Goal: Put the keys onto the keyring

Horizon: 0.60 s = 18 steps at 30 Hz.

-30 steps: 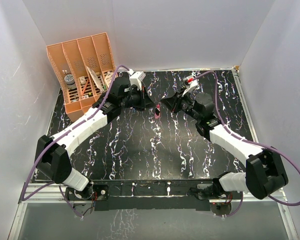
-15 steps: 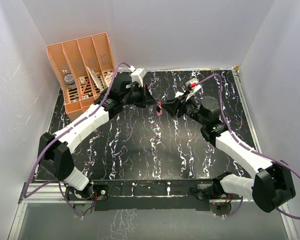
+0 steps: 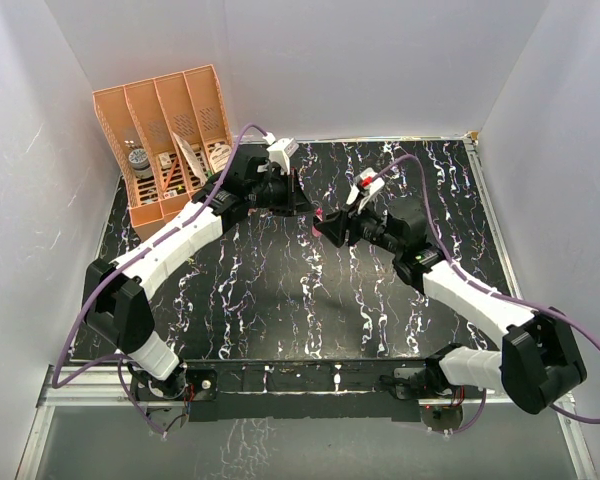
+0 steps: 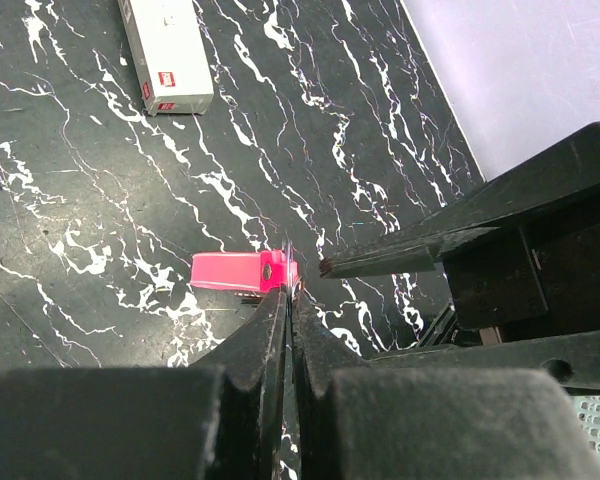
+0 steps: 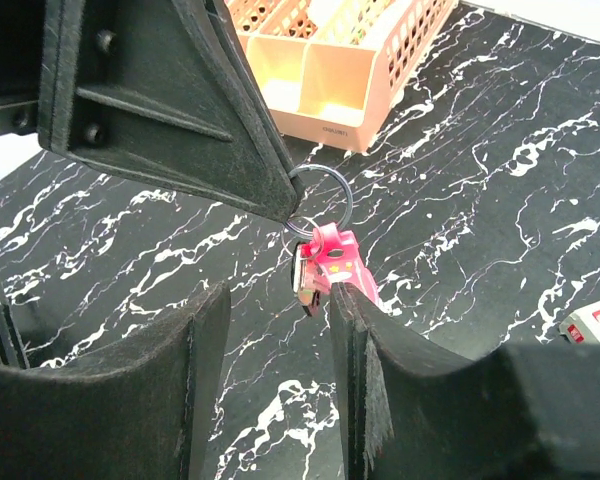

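Black marble tabletop (image 3: 280,290): your left gripper (image 5: 283,210) pinches the keyring (image 5: 327,193), jaws closed; your right gripper (image 5: 280,300) stands half-open, just short of its pink tag (image 5: 338,262).

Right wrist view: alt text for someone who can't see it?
The shut left gripper holds the pink-tagged keyring by its ring, a small key dangling, above the marbled table. The right gripper is open close by; a peach organizer stands behind.

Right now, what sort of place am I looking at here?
Likely a robot lab test booth: plain white walls box in a black marbled table, and the left arm and right arm are bolted to a metal rail at its near edge.
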{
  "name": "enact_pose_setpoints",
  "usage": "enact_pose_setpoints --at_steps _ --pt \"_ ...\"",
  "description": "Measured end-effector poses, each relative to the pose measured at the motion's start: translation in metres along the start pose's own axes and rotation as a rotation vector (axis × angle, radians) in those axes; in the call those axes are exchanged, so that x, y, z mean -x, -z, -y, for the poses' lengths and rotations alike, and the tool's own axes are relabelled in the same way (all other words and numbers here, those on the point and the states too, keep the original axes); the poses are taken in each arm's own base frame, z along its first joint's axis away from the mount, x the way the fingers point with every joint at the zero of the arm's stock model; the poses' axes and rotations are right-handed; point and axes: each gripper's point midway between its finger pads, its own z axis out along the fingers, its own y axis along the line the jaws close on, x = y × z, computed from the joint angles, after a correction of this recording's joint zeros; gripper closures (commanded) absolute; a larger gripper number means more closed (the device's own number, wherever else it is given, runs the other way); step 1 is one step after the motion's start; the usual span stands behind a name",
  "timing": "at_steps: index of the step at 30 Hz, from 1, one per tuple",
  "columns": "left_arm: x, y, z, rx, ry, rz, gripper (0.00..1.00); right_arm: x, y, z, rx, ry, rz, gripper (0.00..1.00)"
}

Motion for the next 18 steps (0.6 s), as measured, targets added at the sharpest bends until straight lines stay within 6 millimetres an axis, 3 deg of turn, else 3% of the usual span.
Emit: enact_pose_setpoints --at_steps 10,18 --pt "-0.001 0.000 0.001 -0.006 0.000 -0.004 1.00 -0.027 -0.014 0.001 -0.021 0.002 -0.068 0.64" --pt "-0.001 0.000 0.002 -0.009 0.000 -0.005 1.00 -0.027 -0.019 0.003 -0.049 0.009 -0.065 0.75"
